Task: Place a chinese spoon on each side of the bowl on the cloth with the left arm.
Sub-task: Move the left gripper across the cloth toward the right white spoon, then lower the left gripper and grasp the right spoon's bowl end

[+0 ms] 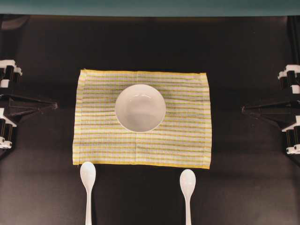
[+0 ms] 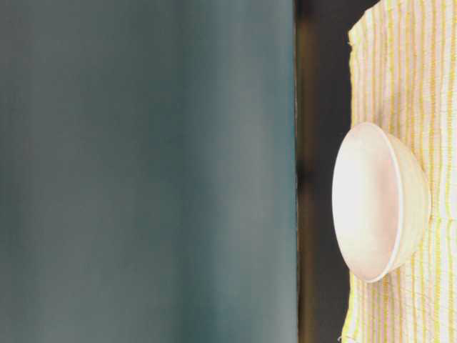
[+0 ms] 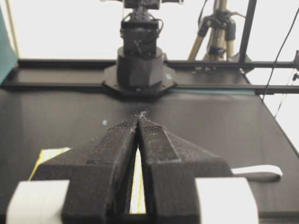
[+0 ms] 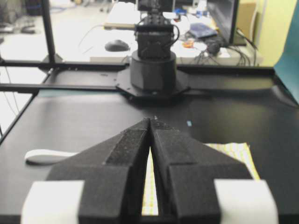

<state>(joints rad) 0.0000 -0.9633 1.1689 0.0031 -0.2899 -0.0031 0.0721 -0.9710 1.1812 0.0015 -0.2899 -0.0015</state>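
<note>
Spoons wait off the cloth (image 1: 142,118), we count two: one chinese spoon (image 1: 87,187) near its left corner, another (image 1: 187,190) toward the right, handles pointing away, easy to pick up. One bowl (image 1: 140,108) sits centred, leaving room either side. Our left gripper (image 3: 139,116) is closed, empty; the right gripper (image 4: 150,122) likewise.

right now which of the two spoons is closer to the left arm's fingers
The spoon on the left of the overhead view, below the cloth's lower left corner. The other spoon lies toward the right arm's side; the left fingers are shut, holding nothing.
</note>
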